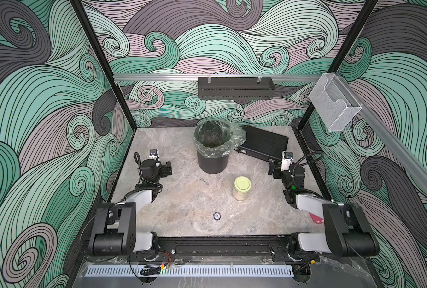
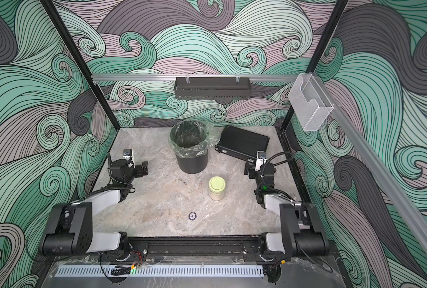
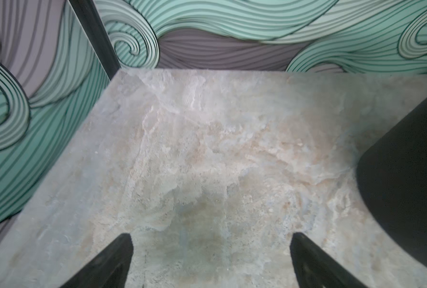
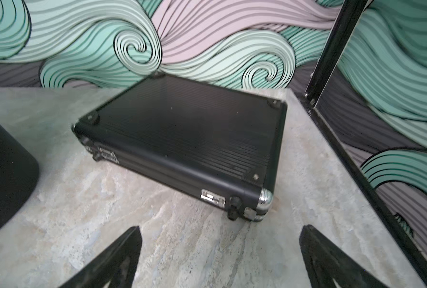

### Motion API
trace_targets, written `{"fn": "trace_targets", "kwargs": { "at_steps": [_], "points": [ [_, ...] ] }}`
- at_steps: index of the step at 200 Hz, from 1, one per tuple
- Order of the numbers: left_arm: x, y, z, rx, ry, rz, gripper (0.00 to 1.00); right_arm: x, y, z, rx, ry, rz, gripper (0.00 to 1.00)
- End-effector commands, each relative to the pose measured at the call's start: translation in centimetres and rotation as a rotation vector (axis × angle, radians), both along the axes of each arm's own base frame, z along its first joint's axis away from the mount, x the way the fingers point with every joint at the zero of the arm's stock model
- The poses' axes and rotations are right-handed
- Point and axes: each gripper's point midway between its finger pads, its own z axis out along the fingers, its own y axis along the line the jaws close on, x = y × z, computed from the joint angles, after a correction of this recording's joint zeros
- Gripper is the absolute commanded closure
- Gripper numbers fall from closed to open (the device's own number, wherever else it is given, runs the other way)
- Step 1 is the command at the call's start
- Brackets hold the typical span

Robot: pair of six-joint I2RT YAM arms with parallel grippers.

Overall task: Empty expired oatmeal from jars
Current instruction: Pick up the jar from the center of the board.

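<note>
The jar [image 1: 241,187] stands upright on the table [image 1: 182,199] in front of the black bin [image 1: 213,164], a little to its right, with the yellow-green lid [image 1: 242,184] on and the oatmeal [image 1: 240,195] inside. The left gripper [image 3: 211,240] is left of the bin, jaws spread wide, holding nothing. The right gripper [image 4: 221,232] is right of the bin, also spread and empty. A black case [image 4: 182,134] lies right of the bin too, farther back
</note>
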Motion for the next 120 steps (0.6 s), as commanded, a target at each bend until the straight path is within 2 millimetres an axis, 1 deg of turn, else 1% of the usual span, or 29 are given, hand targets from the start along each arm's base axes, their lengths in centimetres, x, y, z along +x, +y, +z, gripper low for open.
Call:
{"fn": "trace_targets", "kwargs": {
  "at_steps": [1,21,31,41,51,58,67,80,101,120],
  "points": [
    [-0.2,-2.0,3.3,-0.062,-0.037,-0.077,0.01,-0.5,-1.2,1.9,0.006,0.072,-0.132,0.01],
    [-1.1,-3.9,5.8,-0.106,-0.054,-0.172,0.01,-2.0,-2.0,4.1,0.037,0.153,-0.225,0.01],
    [-1.8,-5.1,7.0,-0.126,-0.076,-0.223,0.01,-2.8,-1.9,5.1,0.059,0.186,-0.231,0.01],
    [-2.5,-6.7,8.1,-0.144,-0.102,-0.295,0.01,-3.7,-1.4,6.1,0.098,0.216,-0.221,0.01],
    [-3.4,-8.2,8.7,-0.133,-0.113,-0.361,0.01,-4.6,-0.3,6.7,0.129,0.263,-0.170,0.01],
    [-4.1,-9.1,8.7,-0.109,-0.113,-0.394,0.01,-5.1,0.6,7.1,0.145,0.292,-0.131,0.01],
    [-5.0,-10.4,8.9,-0.094,-0.114,-0.432,0.01,-6.4,1.7,7.0,0.157,0.362,-0.094,0.01],
    [-6.5,-12.8,9.1,-0.098,-0.126,-0.523,0.01,-7.9,4.2,7.5,0.179,0.420,0.008,0.01],
    [-9.0,-16.3,8.7,-0.084,-0.144,-0.654,0.01,-10.6,7.6,8.0,0.172,0.480,0.136,0.01],
    [-11.0,-18.7,8.3,-0.082,-0.149,-0.756,0.01,-12.7,9.8,7.8,0.160,0.553,0.206,0.01]
  ]
}}
